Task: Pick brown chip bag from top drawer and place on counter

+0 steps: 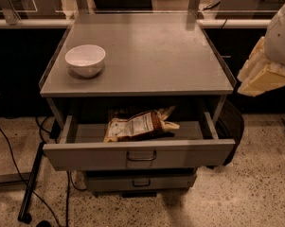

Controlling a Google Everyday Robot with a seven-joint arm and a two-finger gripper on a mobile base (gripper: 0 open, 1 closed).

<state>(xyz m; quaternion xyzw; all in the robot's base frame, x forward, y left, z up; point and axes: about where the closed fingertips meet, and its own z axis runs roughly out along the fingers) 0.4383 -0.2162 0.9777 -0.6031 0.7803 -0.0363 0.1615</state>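
The brown chip bag [139, 125] lies on its side in the open top drawer [138, 153], label panel facing up and a pale crimped end pointing right. The drawer is pulled out below the counter [151, 56], a flat grey cabinet top. My gripper [261, 77] hangs at the far right edge of the view, beyond the counter's right rim. It is level with the counter's front edge, well right of and above the bag, with nothing visibly in it. The white arm body [281, 30] sits above it.
A white bowl [85, 59] stands on the counter's left side. A narrower lower drawer [141, 180] is slightly open beneath. Black cables and a pole [31, 183] lie on the speckled floor at the left. A glass partition runs behind the counter.
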